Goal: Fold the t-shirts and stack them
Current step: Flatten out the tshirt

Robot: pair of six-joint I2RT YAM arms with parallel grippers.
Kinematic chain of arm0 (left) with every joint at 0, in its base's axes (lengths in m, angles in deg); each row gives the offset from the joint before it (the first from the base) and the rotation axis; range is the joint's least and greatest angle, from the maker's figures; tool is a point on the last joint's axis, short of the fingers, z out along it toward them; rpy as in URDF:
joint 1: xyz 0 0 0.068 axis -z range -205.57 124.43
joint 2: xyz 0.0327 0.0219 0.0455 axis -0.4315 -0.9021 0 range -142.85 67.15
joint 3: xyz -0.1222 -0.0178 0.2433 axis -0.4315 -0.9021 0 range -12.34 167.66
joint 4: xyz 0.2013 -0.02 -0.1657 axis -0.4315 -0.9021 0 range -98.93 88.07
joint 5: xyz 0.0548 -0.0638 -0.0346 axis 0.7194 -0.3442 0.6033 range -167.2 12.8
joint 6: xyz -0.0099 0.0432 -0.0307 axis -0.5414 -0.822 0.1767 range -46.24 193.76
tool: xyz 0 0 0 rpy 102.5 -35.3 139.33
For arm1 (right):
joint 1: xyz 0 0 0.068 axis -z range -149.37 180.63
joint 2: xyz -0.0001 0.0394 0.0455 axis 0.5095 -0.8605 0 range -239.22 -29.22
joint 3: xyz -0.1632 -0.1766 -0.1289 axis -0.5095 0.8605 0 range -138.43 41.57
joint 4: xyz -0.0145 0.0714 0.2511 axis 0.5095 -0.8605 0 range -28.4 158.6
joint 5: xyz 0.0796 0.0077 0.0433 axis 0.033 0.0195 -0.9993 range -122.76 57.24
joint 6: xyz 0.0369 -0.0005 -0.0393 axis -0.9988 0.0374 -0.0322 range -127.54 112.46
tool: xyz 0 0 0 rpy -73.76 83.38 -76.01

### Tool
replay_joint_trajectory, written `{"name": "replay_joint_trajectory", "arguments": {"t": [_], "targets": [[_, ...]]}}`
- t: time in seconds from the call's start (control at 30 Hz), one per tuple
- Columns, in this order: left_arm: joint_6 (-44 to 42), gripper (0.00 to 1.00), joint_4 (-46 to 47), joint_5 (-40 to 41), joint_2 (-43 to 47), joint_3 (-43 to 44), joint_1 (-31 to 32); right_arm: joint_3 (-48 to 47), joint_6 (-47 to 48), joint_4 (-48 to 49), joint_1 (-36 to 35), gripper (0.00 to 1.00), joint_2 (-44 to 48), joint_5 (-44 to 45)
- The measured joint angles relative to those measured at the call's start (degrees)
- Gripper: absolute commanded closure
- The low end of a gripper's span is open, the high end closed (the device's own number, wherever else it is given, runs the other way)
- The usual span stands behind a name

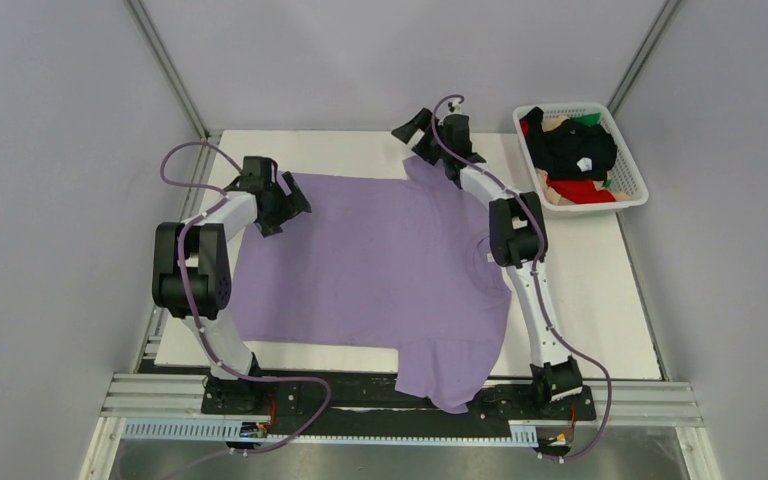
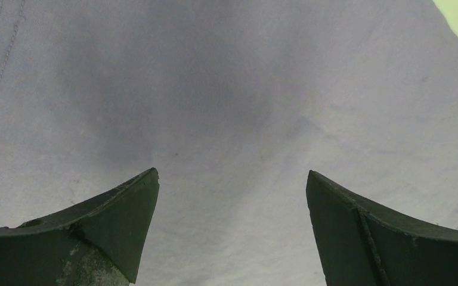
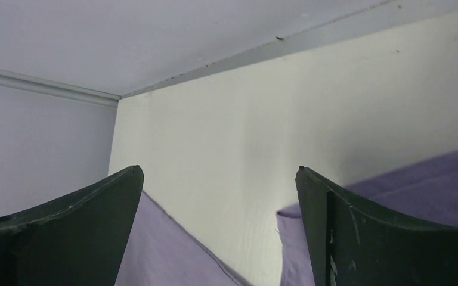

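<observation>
Overhead view: the lavender t-shirt (image 1: 380, 270) lies spread flat across the middle of the white table (image 1: 600, 290). Its collar points toward frame right, by the right arm's elbow. One sleeve reaches toward upper centre. The other hangs over the table's near edge at lower centre, onto the black base rail (image 1: 360, 392).

White lattice basket (image 1: 640, 185) in the upper right corner, well apart from the spread shirt. It holds bunched shirts: black (image 1: 575, 150) on top, red (image 1: 580, 190) and beige (image 1: 558, 200) beneath, and a bit of green (image 1: 588, 120) at the far side.

Left gripper (image 1: 290, 205): upper left of centre, over the shirt's left edge. In the left wrist view its fingers stand wide apart with nothing between them. Purple cloth (image 2: 226, 89) fills nearly the whole frame, with a stitched seam line at upper left. Whether the tips touch the cloth I cannot tell.

Right gripper (image 1: 422, 128): upper centre, at the far sleeve. In the right wrist view its fingers are likewise wide apart and empty. Bare table (image 3: 244, 149) shows between them, with purple cloth (image 3: 405, 179) at lower right and lower left.
</observation>
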Motion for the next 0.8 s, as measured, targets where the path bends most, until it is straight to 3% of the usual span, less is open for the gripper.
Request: {"name": "replay_joint_trajectory", "arguments": {"t": [0.13,0.27,0.4,0.53,0.67,0.8], "targets": [[-0.37,0.00,-0.39,0.11,0.00,0.33,0.00,-5.60,0.90,0.42,-0.20,0.00,-2.54,-0.02],[-0.98,0.00,-1.09,0.28,0.00,0.85,0.00,-4.07,6.08,-0.72,-0.15,0.00,0.33,0.00],[-1.57,0.00,-2.19,0.42,0.15,1.75,0.00,6.19,12.55,-7.76,-0.11,0.00,11.04,1.25],[-2.56,0.00,-4.70,1.01,1.75,1.79,0.00,28.39,16.94,-13.16,-0.11,0.00,31.74,4.81],[-3.34,0.00,-7.37,2.14,4.28,1.75,0.00,44.24,18.49,-17.25,-0.07,0.00,48.63,7.78],[-4.20,0.00,-8.81,2.29,5.03,1.75,0.00,52.00,18.80,-20.57,-0.02,0.00,54.62,9.73]]}}
